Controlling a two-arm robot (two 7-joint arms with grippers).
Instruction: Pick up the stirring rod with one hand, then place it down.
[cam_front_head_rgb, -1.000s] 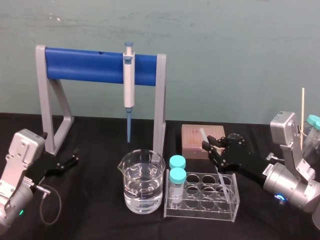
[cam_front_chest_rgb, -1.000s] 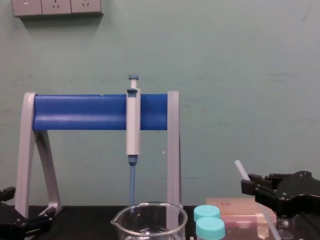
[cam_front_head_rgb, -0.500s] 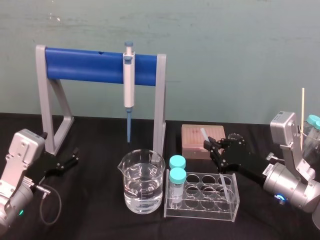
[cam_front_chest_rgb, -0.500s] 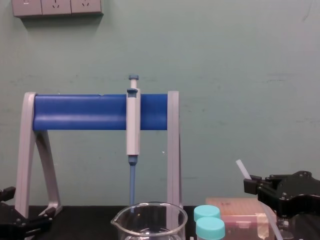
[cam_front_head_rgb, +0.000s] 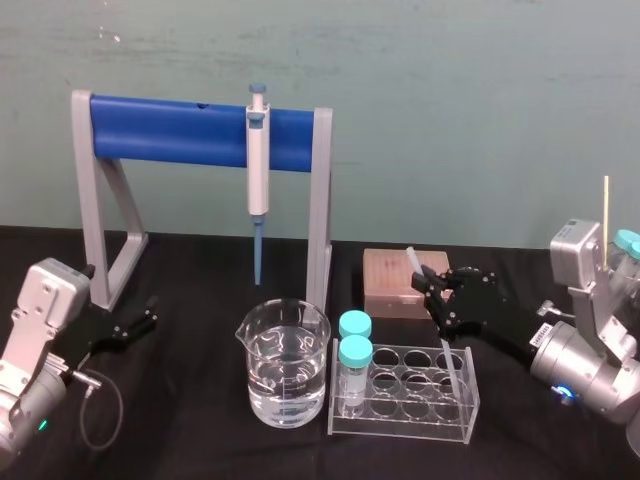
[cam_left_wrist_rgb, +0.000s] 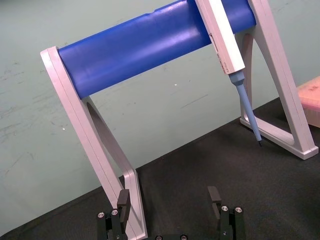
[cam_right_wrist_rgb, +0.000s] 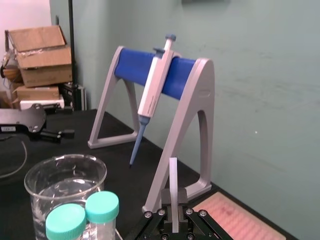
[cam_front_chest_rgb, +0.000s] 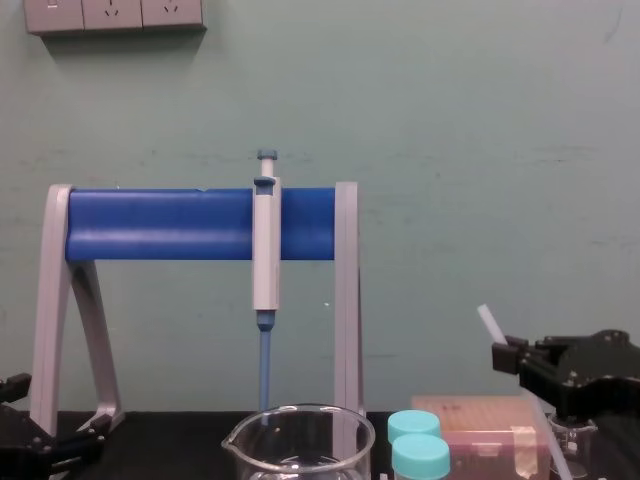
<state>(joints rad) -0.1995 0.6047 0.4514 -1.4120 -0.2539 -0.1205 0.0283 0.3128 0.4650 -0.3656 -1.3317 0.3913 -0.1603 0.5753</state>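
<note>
Head view: the right gripper (cam_front_head_rgb: 433, 290) pinches the stirring rod (cam_front_head_rgb: 451, 365) near its top so its bottom hangs inside the rack (cam_front_head_rgb: 400, 416), and the left gripper (cam_front_head_rgb: 146, 318) rests open.

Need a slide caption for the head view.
Right pincer grips the tilted stirring rod at the test-tube rack; left pincer parked left.

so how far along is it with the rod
Done: the right hand is shut on the rod, holding it tilted. In hand: its lower end looks down in the rack; whether it rests there is unclear. Left: release it. The left hand is parked, open, by the stand.
</note>
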